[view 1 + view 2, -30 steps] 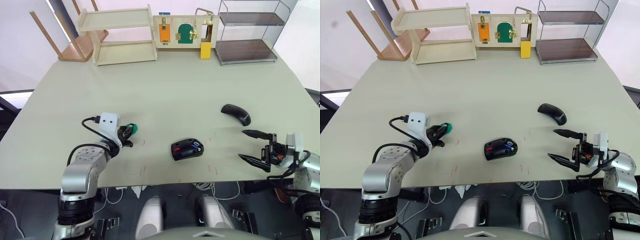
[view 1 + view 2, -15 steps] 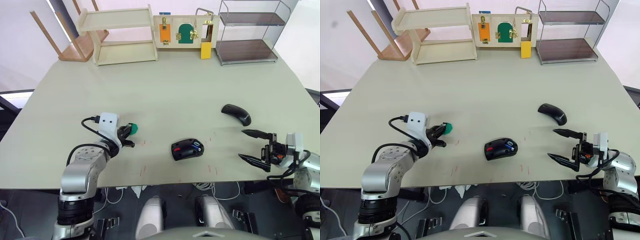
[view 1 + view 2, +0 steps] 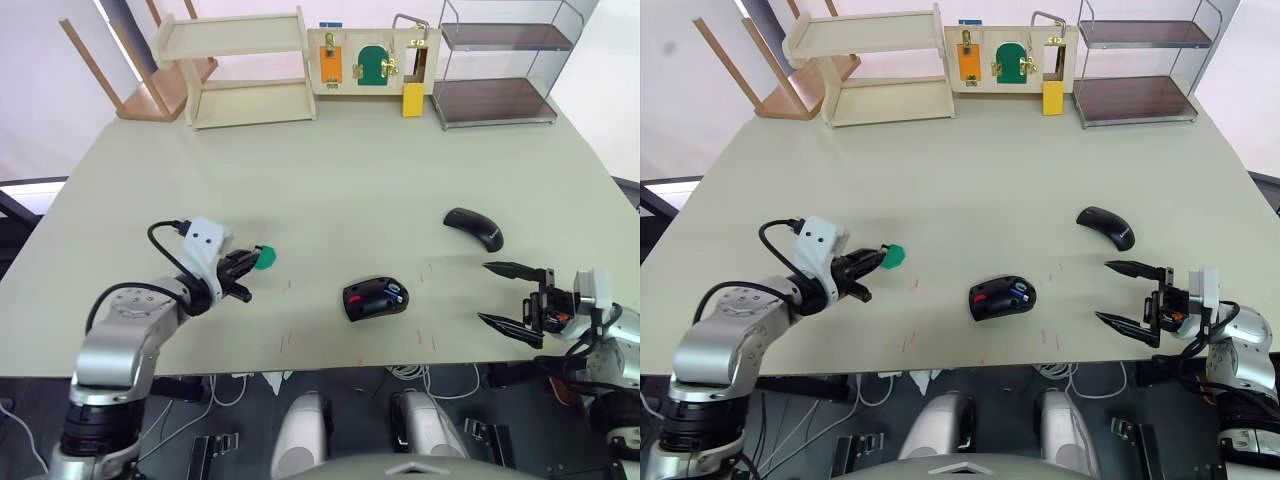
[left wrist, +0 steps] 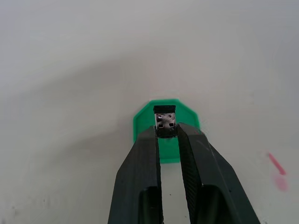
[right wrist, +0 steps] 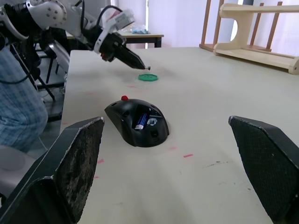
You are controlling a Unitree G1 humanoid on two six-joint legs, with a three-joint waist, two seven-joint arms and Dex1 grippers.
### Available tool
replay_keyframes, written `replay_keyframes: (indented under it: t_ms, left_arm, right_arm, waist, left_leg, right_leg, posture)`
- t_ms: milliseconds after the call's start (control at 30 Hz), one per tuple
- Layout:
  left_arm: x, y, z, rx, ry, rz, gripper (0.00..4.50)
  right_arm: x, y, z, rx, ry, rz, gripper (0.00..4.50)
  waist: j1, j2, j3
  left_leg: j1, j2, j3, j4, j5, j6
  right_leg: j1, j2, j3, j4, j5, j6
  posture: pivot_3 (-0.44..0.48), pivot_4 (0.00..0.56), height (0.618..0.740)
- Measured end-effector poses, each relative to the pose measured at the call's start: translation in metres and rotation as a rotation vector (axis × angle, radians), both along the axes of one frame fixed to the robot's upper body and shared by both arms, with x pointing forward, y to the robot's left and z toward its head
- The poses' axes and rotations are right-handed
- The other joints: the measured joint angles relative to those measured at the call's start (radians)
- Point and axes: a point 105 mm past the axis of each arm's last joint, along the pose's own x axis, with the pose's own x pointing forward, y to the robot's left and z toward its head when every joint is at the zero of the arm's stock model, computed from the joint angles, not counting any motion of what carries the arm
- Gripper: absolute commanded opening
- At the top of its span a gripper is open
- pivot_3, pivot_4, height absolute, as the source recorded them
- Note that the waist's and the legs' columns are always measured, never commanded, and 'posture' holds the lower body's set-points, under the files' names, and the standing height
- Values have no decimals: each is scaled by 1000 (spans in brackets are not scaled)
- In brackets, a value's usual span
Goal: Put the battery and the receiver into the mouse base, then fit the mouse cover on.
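Holding receiver (image 4: 165,122) pinched in left gripper (image 4: 166,130), above green disc (image 4: 166,135).
Mouse base (image 3: 374,297), battery (image 5: 141,120) inside, lies right of it mid-surface; right gripper (image 3: 512,294) spread, empty; mouse cover (image 3: 472,228) far right.

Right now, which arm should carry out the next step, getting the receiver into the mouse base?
Left. The left gripper is shut on the receiver, lifted above the green disc. The battery already lies in the mouse base. The right gripper is open and holds nothing.
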Motion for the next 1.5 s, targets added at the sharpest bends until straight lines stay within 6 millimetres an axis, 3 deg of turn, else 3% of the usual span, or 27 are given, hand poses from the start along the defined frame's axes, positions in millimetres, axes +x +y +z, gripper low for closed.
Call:
replay_keyframes:
  t_ms: [267, 767, 867, 1100, 1267, 1333, 1500]
  left_arm:
    - [-1, -27, 36, 62, -108, -338, 69]
    - [-11, -84, 45, 45, -104, -838, 69]
    - [-14, -102, 43, 49, -105, -943, 69]
    - [-21, -121, 40, 53, -94, -1070, 69]
    - [-21, -132, 44, 57, -127, -1113, 69]
    - [-25, -142, 41, 38, -127, -1147, 69]
    - [-26, -148, 43, 51, -153, -1160, 69]
  right_arm:
    - [0, 5, 6, 33, 55, 17, 4500]
    - [3, 24, 24, -29, 106, -16, 4500]
    - [3, 33, 20, -73, 187, -1, 4500]
    - [9, 46, 25, -121, 296, -68, 4500]
    - [10, 62, 44, -91, 349, -57, 4500]
    - [7, 79, 60, -60, 406, -23, 4500]
    - [6, 93, 67, -54, 546, -22, 4500]
  waist:
    - [1, -1, 3]
    - [2, -1, 4]
    - [3, -1, 4]
    - [1, -2, 5]
    - [1, -2, 5]
    - [0, -2, 5]
    - [1, -3, 6]
  left_leg:
    - [-1, 0, 1, -1, 0, 0]
    - [-1, 0, 0, -2, 0, 0]
    - [-2, -1, 0, -2, 0, 0]
    - [-2, 0, -1, -2, 0, 0]
    - [-3, 0, -1, -2, 0, 0]
    - [-3, 0, -1, -2, 0, 0]
    - [-4, 0, -2, -2, 0, 0]
  right_leg:
    - [0, -1, 0, -1, 0, 0]
    - [-1, 1, -1, -2, -1, 1]
    - [-1, 1, 0, -3, -1, 1]
    - [-1, 1, 0, -3, -1, 2]
    - [-1, 1, 0, -3, -1, 2]
    - [-1, 1, -1, -3, -1, 1]
    - [-1, 1, -1, -3, -1, 1]
  posture:
    - [0, 150, 740]
    - [0, 150, 740]
    - [0, 150, 740]
    - [0, 150, 740]
    - [0, 150, 740]
    - [0, 150, 740]
    - [0, 150, 740]
